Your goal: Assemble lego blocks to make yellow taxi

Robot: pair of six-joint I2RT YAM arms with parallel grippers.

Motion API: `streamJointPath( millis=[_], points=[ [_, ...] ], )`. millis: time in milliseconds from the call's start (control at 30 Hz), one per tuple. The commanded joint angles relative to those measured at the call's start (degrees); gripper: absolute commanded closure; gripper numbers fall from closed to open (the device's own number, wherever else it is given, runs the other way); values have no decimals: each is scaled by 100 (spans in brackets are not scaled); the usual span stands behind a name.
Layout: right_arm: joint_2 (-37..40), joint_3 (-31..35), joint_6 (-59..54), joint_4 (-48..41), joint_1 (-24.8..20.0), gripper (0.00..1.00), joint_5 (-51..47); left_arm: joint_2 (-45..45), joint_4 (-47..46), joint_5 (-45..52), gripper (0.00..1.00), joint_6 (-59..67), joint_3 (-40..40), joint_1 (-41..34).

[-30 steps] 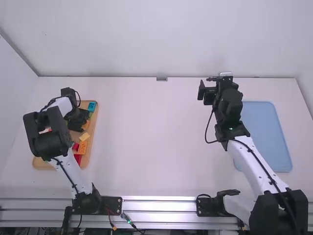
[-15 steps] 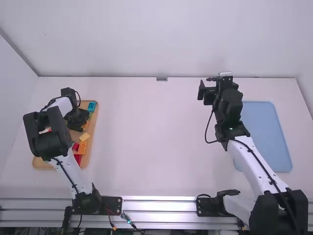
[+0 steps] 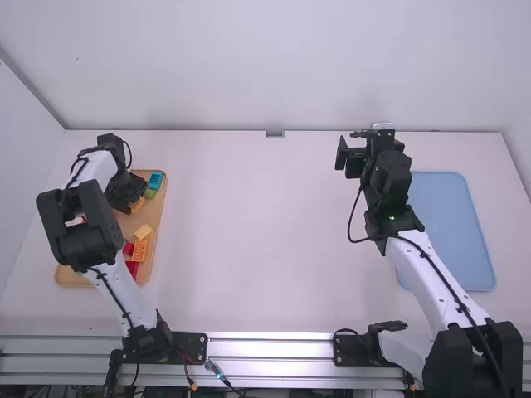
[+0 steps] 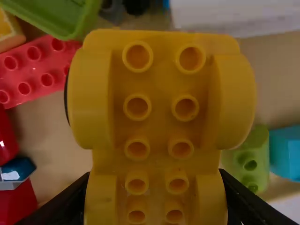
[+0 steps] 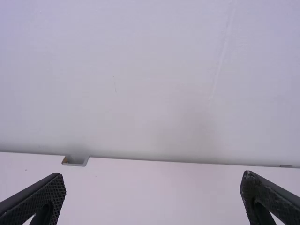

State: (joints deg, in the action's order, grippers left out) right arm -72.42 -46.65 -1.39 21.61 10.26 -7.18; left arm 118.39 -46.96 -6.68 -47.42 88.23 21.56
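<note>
Your left claw (image 4: 154, 174) grips the yellow car base (image 4: 161, 84) over the tan tray (image 3: 70, 278); you seem to be fetching the chassis. Next, you'd want it lifted clear and carried to the bench (image 3: 257, 240), while your right claw (image 5: 153, 177) hangs wide.

Brightly, diffusely lit in the high view, with glare along the metal rail (image 3: 282, 351). Dimmer in the left wrist view: shaded across the yellow piece (image 4: 161, 89), glinting on the dark blue block (image 4: 18, 169). Softly shadowed on the wall (image 5: 187, 117) in the right.
</note>
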Motion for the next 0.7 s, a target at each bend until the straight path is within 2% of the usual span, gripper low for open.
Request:
streamJointPath(
  millis=[0,167,267,300,433,500,667],
  points=[
    [-33,-245,234,0,-4,1,-13,-372,-63,-68,53,577,37,-284],
    [-33,-245,313,-2,-4,1,-11,-688,-83,-188,53,1408,37,-874],
    [-33,-245,310,-26,-2,1,-11,-857,57,-179,57,2243,31,-1327],
    [-33,-245,313,-59,-2,1,-9,-949,72,-173,60,2608,20,-1576],
    [-33,-245,313,-175,-2,1,-9,-1051,70,-144,59,3670,22,-2337],
    [-33,-245,313,-214,-2,1,-9,-1051,116,46,57,4157,22,-2640],
    [-33,-247,310,-173,-2,1,13,-1049,-160,1408,56,6815,22,-3672]
  ],
)
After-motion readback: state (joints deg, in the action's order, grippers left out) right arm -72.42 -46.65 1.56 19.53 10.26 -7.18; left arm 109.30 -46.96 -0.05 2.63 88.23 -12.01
